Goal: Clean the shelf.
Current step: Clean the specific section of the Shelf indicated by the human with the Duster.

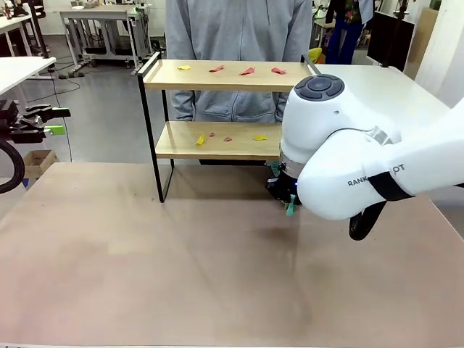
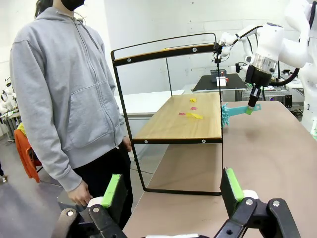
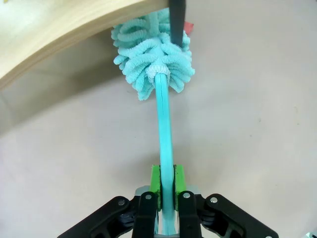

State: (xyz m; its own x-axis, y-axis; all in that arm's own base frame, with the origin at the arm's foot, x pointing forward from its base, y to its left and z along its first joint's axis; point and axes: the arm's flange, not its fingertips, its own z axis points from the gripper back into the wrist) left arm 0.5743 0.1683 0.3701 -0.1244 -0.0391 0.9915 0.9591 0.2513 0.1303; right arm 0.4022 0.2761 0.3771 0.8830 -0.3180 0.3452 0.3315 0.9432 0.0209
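I work in a lab or workshop: white counters (image 1: 101, 13) on metal legs stand across a bare grey floor (image 1: 101, 109), cables (image 1: 64, 72) trail over it, and a cardboard box (image 1: 35, 164) sits beside my own counter (image 1: 217, 275).

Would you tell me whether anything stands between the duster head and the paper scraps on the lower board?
Yes: the thin black corner post crosses the duster head at the lower board's edge. Past it, bare wood runs up to the paper scraps.

Partial grey lettering "RANK" and "OT" on white right arm (image 1: 341, 168), rest hidden
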